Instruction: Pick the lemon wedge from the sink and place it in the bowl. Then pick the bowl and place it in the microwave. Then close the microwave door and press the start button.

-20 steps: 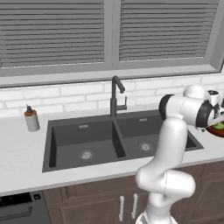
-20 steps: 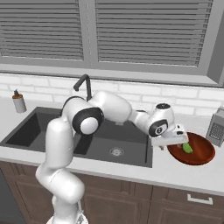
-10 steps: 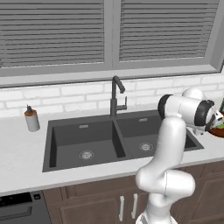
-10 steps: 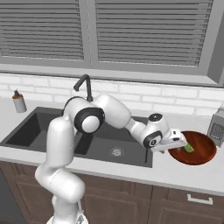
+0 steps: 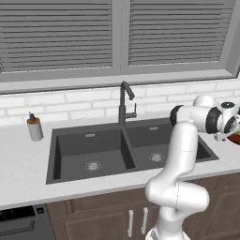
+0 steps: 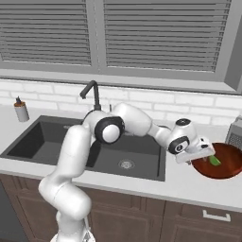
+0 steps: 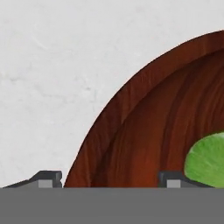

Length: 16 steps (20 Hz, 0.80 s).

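Left base view: matte dark double sink [image 5: 126, 150] at centre, hand [image 5: 228, 133] at 3 o'clock.

Right base view: glossy reddish bowl [image 6: 226, 169] on pale tabletop [image 6: 184, 186], green wedge [image 6: 215, 160] inside; hand [image 6: 202, 152] at its 9 o'clock rim.

Hand view: fingers [image 7: 46, 178] apart, straddling the wood-grained rim, gripping nothing; wedge [image 7: 205, 159] at 4 o'clock.

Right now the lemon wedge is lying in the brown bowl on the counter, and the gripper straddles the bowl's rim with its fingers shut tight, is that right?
Not quite. The lemon wedge does lie in the bowl on the counter, but the gripper is open, not shut. The hand view shows its two fingertips standing wide apart, one on either side of the bowl's rim.
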### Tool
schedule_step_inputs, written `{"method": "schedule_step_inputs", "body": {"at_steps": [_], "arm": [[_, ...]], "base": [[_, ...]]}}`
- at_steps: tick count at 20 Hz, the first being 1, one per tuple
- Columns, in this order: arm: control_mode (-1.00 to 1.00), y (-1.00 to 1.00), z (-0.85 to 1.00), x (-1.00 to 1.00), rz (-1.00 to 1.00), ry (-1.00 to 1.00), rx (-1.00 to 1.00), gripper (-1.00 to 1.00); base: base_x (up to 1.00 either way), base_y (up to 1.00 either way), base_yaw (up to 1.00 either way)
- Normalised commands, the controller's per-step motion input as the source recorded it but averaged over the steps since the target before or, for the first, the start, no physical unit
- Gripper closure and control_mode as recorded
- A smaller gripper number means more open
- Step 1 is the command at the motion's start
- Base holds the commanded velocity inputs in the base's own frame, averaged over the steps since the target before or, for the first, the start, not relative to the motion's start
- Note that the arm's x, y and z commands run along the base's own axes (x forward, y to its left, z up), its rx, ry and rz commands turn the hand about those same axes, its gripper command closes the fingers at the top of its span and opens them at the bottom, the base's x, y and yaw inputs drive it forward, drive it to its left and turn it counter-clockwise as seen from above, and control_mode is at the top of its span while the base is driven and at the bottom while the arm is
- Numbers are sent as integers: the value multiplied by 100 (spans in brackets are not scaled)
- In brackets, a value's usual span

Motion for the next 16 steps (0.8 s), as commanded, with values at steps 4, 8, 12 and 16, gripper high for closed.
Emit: {"method": "schedule_step_inputs", "body": {"at_steps": [4, 8, 12, 16], "arm": [[-100, 1, -14, 4, 0, 17, -2, 100], [-100, 0, 3, -17, 0, 0, -2, 100], [-100, 12, 51, -53, 1, 0, -10, 100], [-100, 53, 92, -85, 9, 0, -22, 100]], "base": [[0, 0, 0], [0, 0, 0], [0, 0, 0], [0, 0, 0]]}}
